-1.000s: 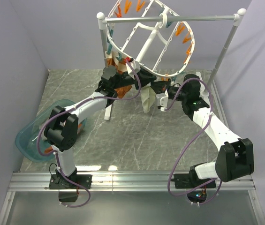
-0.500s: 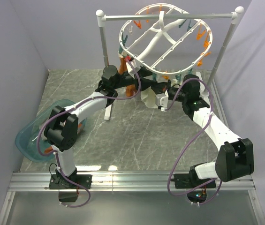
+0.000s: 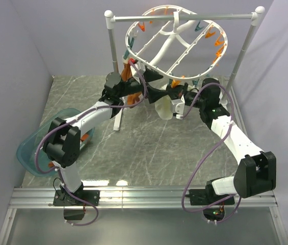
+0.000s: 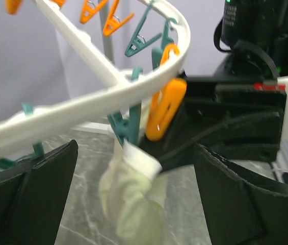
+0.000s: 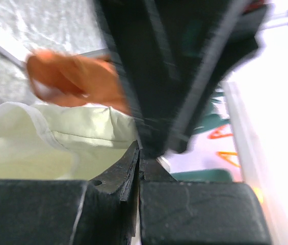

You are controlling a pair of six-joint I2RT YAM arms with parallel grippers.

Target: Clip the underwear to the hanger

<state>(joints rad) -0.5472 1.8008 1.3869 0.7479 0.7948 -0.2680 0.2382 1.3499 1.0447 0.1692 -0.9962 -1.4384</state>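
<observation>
The white oval hanger (image 3: 177,47) hangs from the rail, tilted, with orange and teal clips round its rim (image 4: 108,97). The pale cream underwear (image 4: 133,204) hangs from a teal clip (image 4: 126,125) on the near rim, next to an orange clip (image 4: 166,107). My left gripper (image 4: 136,153) stands wide open on either side of the hanging fabric, touching nothing. In the top view the left gripper (image 3: 156,84) and right gripper (image 3: 170,93) meet under the rim above the underwear (image 3: 164,108). My right gripper (image 5: 138,153) is shut, with the underwear (image 5: 57,143) just behind its tips.
The white rail stand (image 3: 184,20) carries the hanger, with posts at left (image 3: 112,46) and right (image 3: 245,46). An orange-brown garment (image 3: 128,71) hangs at the left rim. A teal bin (image 3: 31,148) sits at the table's left edge. Walls close in on three sides.
The left gripper has opened wide. The hanger has swung but is still tilted. The underwear now hangs from the teal clip.
</observation>
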